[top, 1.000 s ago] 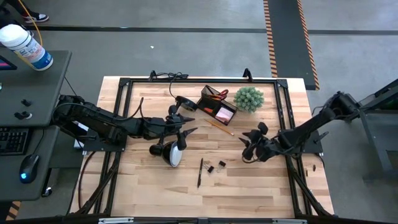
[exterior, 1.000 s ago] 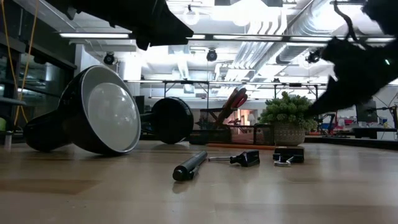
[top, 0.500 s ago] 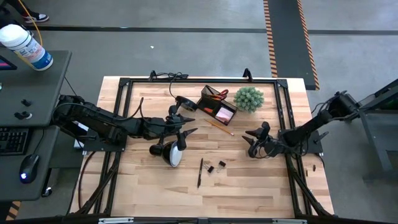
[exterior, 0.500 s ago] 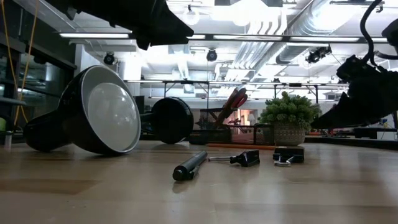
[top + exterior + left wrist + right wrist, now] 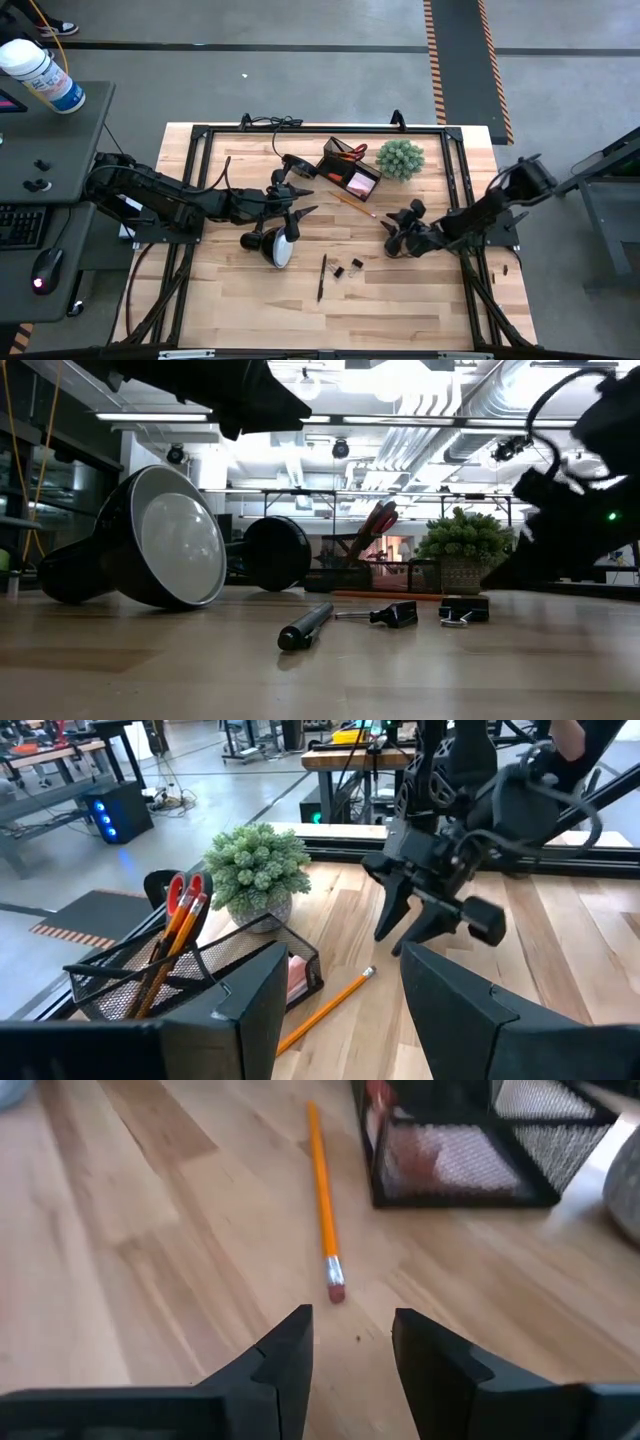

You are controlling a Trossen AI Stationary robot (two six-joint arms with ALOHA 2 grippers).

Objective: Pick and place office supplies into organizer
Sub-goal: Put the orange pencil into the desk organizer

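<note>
A yellow-orange pencil (image 5: 322, 1190) lies loose on the pale plank table (image 5: 400, 300), just beside the mesh organizer (image 5: 348, 168) near the far edge. The right gripper (image 5: 392, 236) hovers near its eraser end, fingers spread and empty. The left gripper (image 5: 303, 200) hangs spread above the tipped desk lamp (image 5: 150, 540). Beyond is a bright workshop with ceiling ducts.

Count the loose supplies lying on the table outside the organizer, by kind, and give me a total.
Pencil: 1
Pen: 1
Clips: 2
Total: 4
</note>
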